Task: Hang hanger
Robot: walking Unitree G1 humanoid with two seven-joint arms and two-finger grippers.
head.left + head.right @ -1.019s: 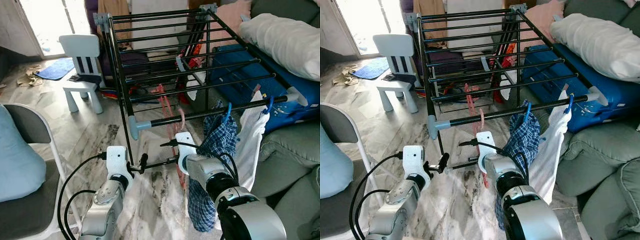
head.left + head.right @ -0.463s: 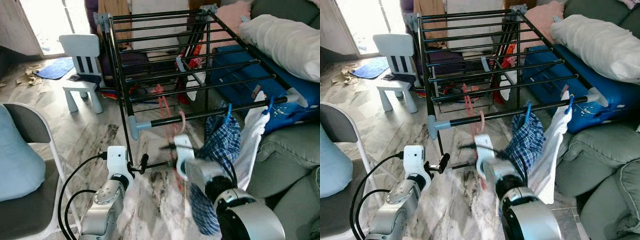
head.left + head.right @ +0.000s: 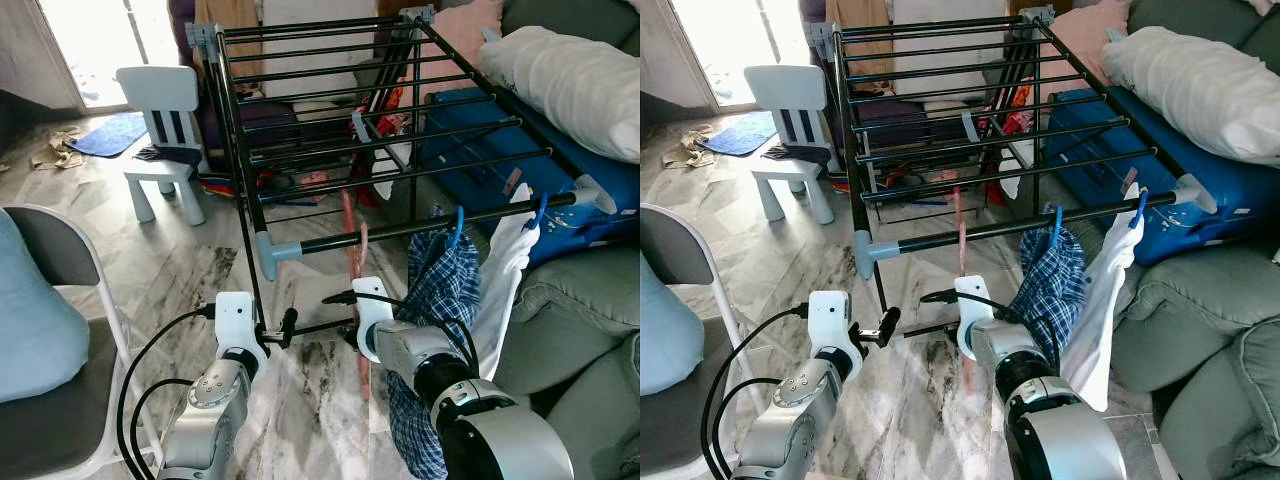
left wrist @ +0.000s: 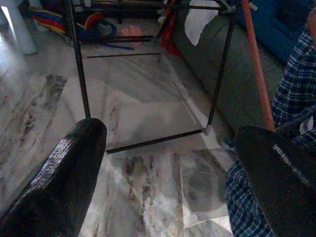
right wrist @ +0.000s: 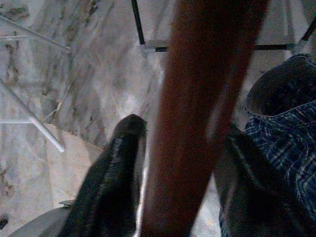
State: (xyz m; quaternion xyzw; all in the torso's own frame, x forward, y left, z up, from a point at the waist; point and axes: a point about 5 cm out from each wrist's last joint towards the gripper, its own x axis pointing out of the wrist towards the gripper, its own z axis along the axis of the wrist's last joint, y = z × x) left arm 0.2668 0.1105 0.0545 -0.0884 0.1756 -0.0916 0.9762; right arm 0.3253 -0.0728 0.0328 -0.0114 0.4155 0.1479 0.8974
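With my right pincer open around the red hanger, whose hook sits on the drying rack's front rail just above the pincer, I'd ease the pincer away gently, left pincer released beside it.

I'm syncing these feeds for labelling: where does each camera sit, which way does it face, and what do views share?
Left and right eye views: head, facing forward and down at the drying rack; both silver arms show, right gripper by the red hanger.
Left wrist view: left arm's wrist, along its open black fingers toward the marble floor.
Right wrist view: right arm's wrist, fingers around the red hanger.
Shared: hanger, blue checked shirt, floor.
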